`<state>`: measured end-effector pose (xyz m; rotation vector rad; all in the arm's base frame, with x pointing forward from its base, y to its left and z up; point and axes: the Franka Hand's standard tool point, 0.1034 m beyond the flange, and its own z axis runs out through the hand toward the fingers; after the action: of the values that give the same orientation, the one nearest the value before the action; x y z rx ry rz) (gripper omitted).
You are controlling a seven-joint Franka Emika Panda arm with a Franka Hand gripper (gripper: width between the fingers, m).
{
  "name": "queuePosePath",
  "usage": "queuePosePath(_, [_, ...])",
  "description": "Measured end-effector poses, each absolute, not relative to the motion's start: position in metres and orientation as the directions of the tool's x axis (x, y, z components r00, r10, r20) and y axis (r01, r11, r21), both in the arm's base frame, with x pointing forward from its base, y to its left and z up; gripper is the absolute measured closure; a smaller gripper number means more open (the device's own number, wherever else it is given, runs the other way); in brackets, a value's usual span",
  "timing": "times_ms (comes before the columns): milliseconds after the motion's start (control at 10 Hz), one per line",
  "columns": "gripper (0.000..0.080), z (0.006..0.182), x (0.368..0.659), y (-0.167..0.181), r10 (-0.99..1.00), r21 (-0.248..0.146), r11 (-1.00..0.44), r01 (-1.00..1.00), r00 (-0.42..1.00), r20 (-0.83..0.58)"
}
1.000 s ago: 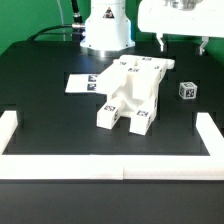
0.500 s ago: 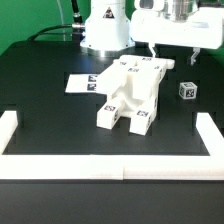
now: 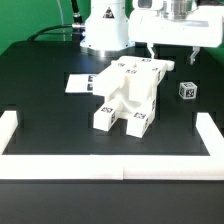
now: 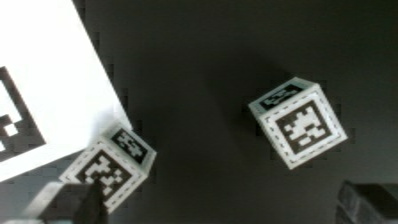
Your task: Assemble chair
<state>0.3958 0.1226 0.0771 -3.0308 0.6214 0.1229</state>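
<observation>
While the chair rests on the table, one gripper finger pushes against its back edge.
Jaws spread wide, holding nothing; a tagged cube sits near the chair.

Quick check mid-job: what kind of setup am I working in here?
Probably a lab test bench, not a workshop: a black table fenced by a white rail, a green backdrop, and a marker board beside the tagged chair.
</observation>
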Motion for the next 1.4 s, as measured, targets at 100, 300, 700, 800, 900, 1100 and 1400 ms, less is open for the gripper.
queuePosePath(100, [0.0151,0.076,0.396,0.121,-0.378,-0.030,-0.924,-0.382,0.922,-0.086])
queuePosePath(300, [0.0151,0.070,0.408,0.106,-0.354,-0.032,-0.934,-0.357,0.932,-0.077])
queuePosePath(700, [0.0151,0.077,0.446,0.091,-0.347,-0.042,-0.936,-0.350,0.935,-0.070])
queuePosePath(800, [0.0151,0.078,0.459,0.087,-0.344,-0.046,-0.937,-0.347,0.937,-0.056])
queuePosePath(900, [0.0151,0.080,0.468,0.084,-0.343,-0.049,-0.937,-0.346,0.938,-0.052])
queuePosePath(1100, [0.0151,0.084,0.479,0.081,-0.339,-0.049,-0.939,-0.340,0.940,-0.032])
queuePosePath(1400, [0.0151,0.084,0.479,0.081,-0.339,-0.049,-0.939,-0.340,0.940,-0.033])
